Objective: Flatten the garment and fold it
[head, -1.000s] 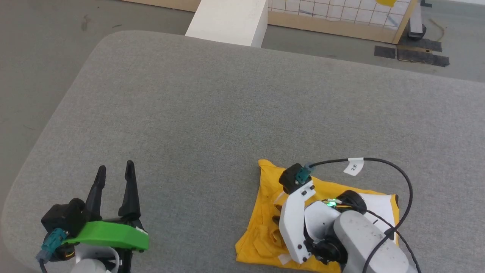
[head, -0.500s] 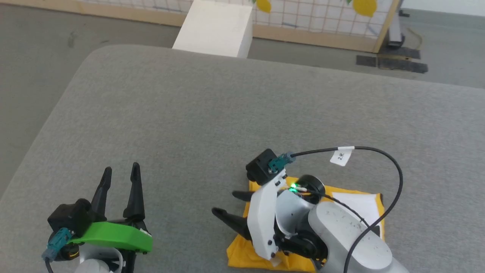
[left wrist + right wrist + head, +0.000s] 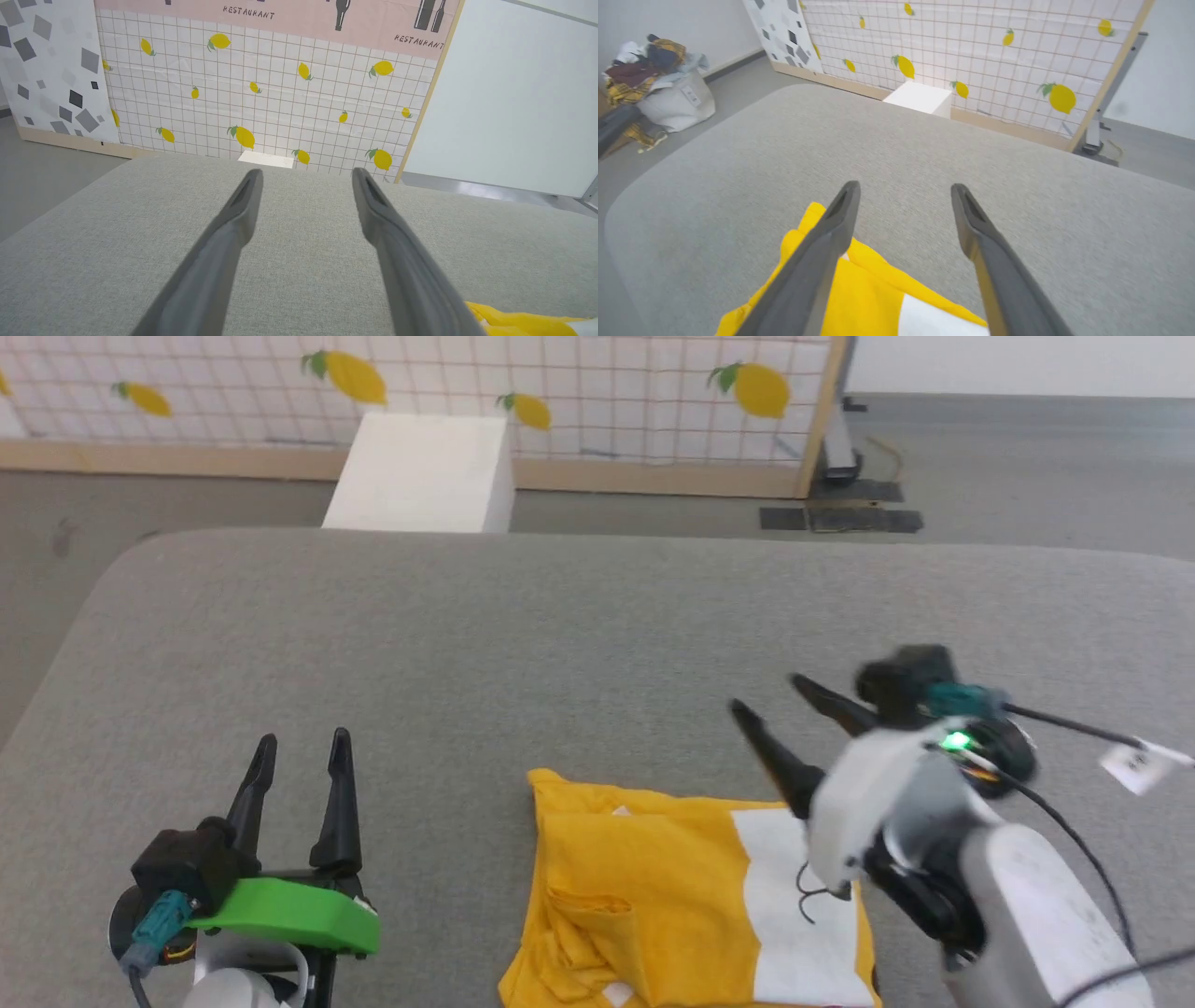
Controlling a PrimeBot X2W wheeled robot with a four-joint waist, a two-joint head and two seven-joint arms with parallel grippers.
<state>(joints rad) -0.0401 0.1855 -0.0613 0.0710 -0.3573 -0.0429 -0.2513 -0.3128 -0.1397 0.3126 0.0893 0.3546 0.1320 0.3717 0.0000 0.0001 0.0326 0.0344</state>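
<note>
Garment (image 3: pixel 644 887) on grey table (image 3: pixel 560 635), lemon wall (image 3: pixel 607 411)

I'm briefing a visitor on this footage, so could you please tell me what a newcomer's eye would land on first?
The bright yellow garment, loosely folded with a white patch, lies near the front edge of the grey padded table. The right gripper hovers open by its far right corner, and the left gripper sits open to its left.
</note>
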